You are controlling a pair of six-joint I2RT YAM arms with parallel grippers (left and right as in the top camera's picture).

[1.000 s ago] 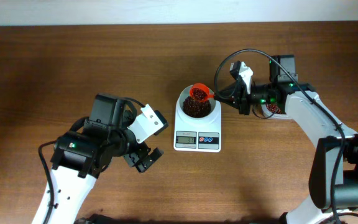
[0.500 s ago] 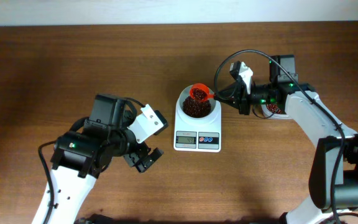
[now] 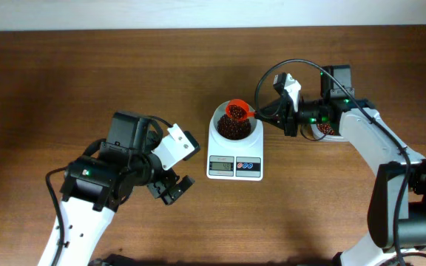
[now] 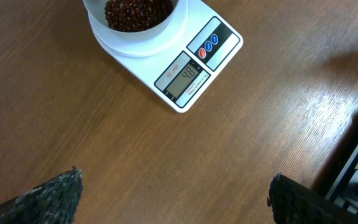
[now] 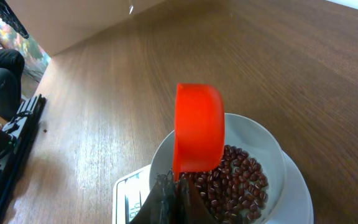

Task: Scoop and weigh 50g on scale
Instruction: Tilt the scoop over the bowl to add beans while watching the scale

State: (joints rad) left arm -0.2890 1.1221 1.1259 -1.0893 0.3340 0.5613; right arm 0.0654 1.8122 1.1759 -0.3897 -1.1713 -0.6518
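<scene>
We saw one scale [image 3: 234, 157] at mid-table [image 3: 87, 74], its long axis running far to near and its display facing the near edge. One heap of beans [image 3: 231, 130] lay in its bowl [image 3: 214, 123]. The right gripper [image 3: 263, 114] pinched one orange scoop [image 3: 237, 111], held level over the bowl's far rim. The left gripper [image 3: 170, 188] hung wide open, near left. One tub [image 3: 324, 130], perhaps holding beans, sat mostly hidden behind the right arm.

White scale [image 3: 234, 157] sits mid-tabletop, display lit, its round bowl holding a heap of dark red-brown beans [image 3: 232, 129].
</scene>
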